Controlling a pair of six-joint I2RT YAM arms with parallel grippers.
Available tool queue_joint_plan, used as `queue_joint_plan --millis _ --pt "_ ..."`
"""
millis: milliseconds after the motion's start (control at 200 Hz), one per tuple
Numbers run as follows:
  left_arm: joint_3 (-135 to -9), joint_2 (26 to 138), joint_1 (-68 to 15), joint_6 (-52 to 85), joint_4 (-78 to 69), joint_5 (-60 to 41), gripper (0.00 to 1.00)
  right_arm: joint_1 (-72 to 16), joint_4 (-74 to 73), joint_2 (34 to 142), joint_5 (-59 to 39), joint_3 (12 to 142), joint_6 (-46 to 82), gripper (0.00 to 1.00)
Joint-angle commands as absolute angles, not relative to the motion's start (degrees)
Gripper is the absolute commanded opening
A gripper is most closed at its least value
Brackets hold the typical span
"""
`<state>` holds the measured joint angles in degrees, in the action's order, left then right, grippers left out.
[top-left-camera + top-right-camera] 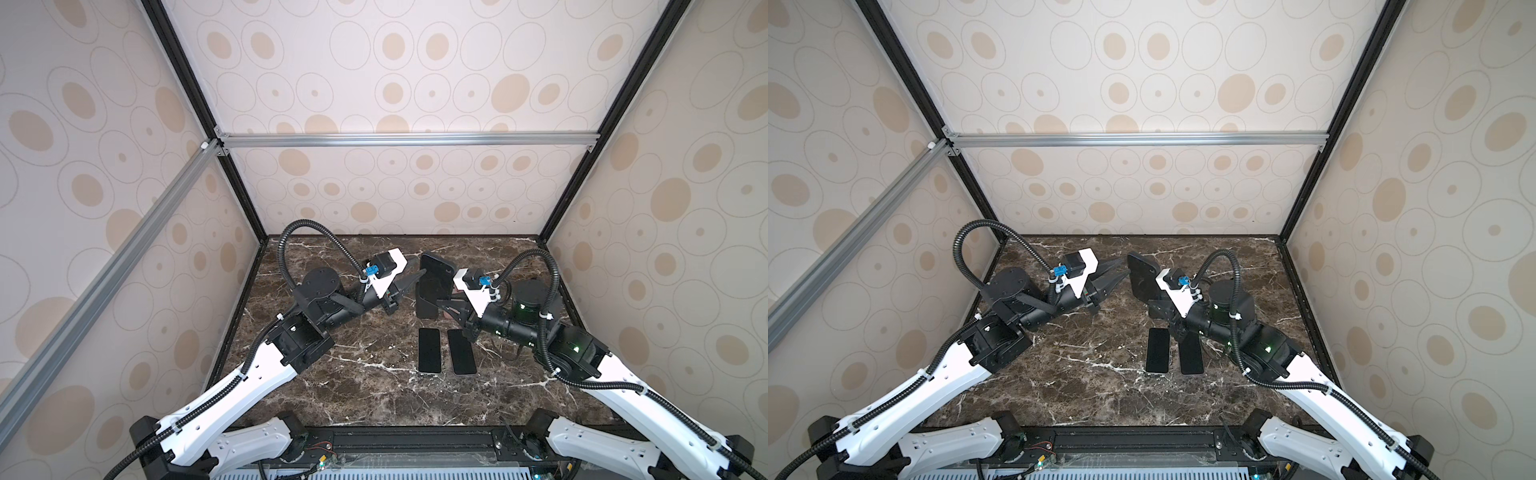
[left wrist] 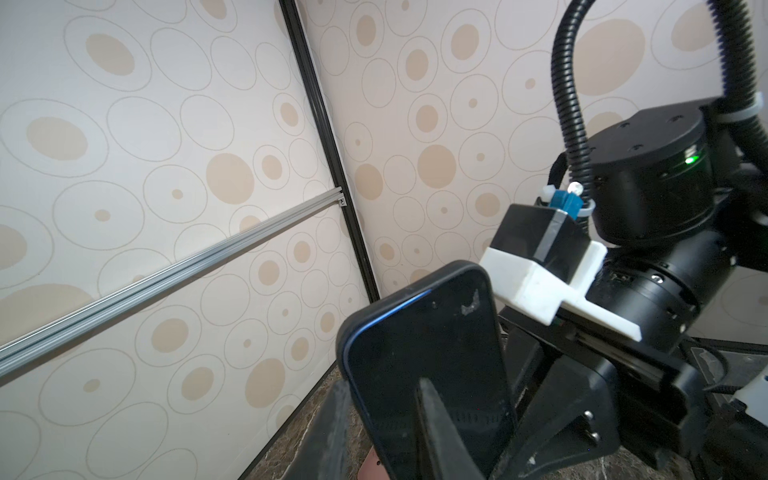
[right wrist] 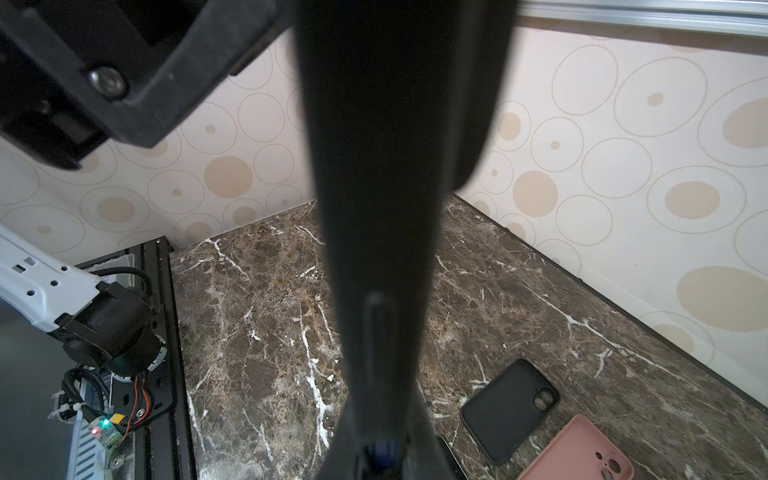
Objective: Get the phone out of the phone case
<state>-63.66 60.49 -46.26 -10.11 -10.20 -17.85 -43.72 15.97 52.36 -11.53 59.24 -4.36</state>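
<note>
the phone [image 1: 434, 280], snug in its black case [image 2: 395, 297], was held upright over the marble table [image 1: 353, 374] toward the back wall, clamped low down by the right gripper [image 1: 438, 302]. the left gripper [image 1: 417, 266], jaws partly apart, sat astride an upper corner; whether it pinched the rim could not be told. the case looked soft and pliable, the handset stiff, smooth and breakable, so a corner lip seemed the likeliest place to peel. two bare handsets [image 1: 429, 350] lay side by side nearer the front. an empty black case [image 3: 509, 401] and a pink case [image 3: 582, 451] also lay on the table.
</note>
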Motion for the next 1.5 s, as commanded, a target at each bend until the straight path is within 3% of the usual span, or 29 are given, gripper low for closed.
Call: queue_joint_plan --millis 0,605,1490 --pt "-66.0 60.4 -46.9 -12.5 -11.4 -16.9 0.27 -44.1 13.8 52.0 -13.7 60.5 -4.9 0.0" --pt "-66.4 61.2 -47.1 -12.7 -11.3 -17.2 0.21 -44.1 14.7 52.7 -16.6 60.9 -5.4 0.0" --pt "-64.5 64.9 -47.0 -8.7 -6.7 -25.1 0.26 -44.2 13.4 51.0 -27.5 60.6 -11.6 0.0"
